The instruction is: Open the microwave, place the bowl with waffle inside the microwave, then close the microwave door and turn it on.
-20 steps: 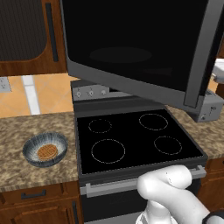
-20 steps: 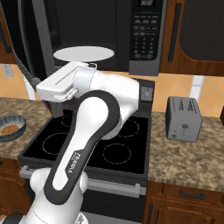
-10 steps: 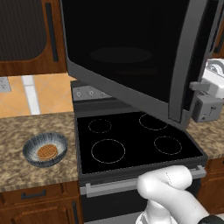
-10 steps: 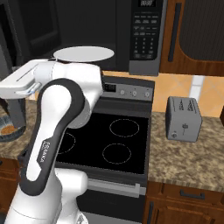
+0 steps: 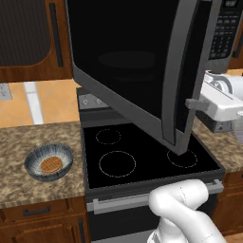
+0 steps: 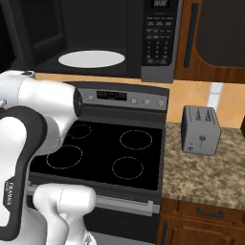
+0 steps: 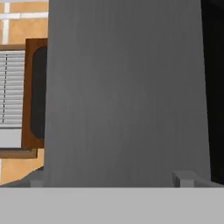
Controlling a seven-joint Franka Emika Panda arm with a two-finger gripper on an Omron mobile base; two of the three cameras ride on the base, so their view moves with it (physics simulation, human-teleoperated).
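Observation:
The microwave point(image 6: 160, 38) hangs above the stove with its white turntable point(image 6: 91, 59) showing inside. The microwave door point(image 5: 133, 61) stands swung far out over the stove top. My gripper point(image 5: 192, 105) is open and sits right at the door's grey free edge point(image 5: 185, 76), near its lower end. In the hand view that grey edge point(image 7: 127, 87) is very close in front, and my gripper point(image 7: 113, 178) has its two tips spread wide at the bottom. The blue-grey bowl point(image 5: 49, 163) with the waffle point(image 5: 51, 164) in it rests on the granite counter left of the stove.
A black stove top point(image 5: 142, 161) lies under the open door. A grey toaster point(image 6: 201, 129) stands on the right counter point(image 6: 210, 172). Brown wooden cabinets point(image 5: 28, 38) hang beside the microwave. My arm's white elbow point(image 6: 33, 110) fills the left of the right base view.
The door has swung further open, its free edge moving left over the stove. My hand has followed it leftward, and the arm has swung out to the left side.

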